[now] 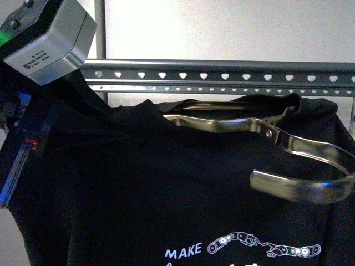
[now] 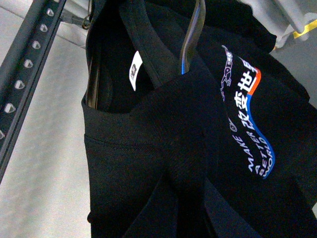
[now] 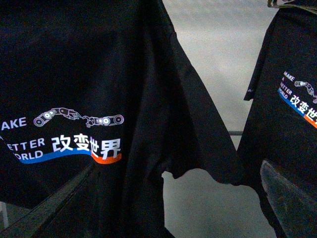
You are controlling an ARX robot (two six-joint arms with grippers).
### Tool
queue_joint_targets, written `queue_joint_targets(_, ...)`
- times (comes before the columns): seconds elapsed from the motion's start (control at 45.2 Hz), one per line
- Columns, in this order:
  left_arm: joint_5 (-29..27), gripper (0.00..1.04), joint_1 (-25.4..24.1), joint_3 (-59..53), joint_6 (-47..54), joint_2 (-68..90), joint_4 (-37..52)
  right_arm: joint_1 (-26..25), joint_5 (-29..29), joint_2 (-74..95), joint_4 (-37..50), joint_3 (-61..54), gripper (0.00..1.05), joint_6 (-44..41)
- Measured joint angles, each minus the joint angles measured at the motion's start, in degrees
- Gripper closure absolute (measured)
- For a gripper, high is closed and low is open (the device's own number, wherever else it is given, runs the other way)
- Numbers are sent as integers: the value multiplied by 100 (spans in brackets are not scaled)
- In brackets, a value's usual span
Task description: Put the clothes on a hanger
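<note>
The black T-shirt (image 1: 166,199) fills the front view, its white "MAKE" and robot-hands print low down. It hangs just below the grey rack's top rail (image 1: 222,75) with heart-shaped holes. A shiny brass-coloured coat hanger (image 1: 277,144) sits in its collar, hook out to the right. My left arm (image 1: 47,41) is at the top left. In the left wrist view my left gripper (image 2: 181,208) is shut on a fold of the shirt (image 2: 148,148) near the collar; the rail (image 2: 25,84) runs alongside. My right gripper (image 3: 168,218) is open and empty beside the shirt's sleeve (image 3: 198,129).
A second black printed T-shirt (image 3: 292,99) hangs just beyond my right gripper's far finger (image 3: 292,198). A pale wall is behind the rack. A white label (image 2: 134,70) shows inside the collar.
</note>
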State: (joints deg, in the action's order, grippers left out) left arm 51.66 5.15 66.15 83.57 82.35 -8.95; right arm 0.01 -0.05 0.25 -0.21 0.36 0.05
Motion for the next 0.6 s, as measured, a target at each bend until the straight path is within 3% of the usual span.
queue_joint_targets(0.464,-11,100,0,-7,39,-4,0,-46,-107,59,-79,24,7,-50)
queue_joint_targets(0.553,-46,100,-17,-15,48,-7,0,-1043,-2490,1808,-1646,1036,7,-1683)
queue_joint_targets(0.597,-44,100,-9,-17,52,-11,0,-1447,-2983,2927,-1530,1567,7,-2865)
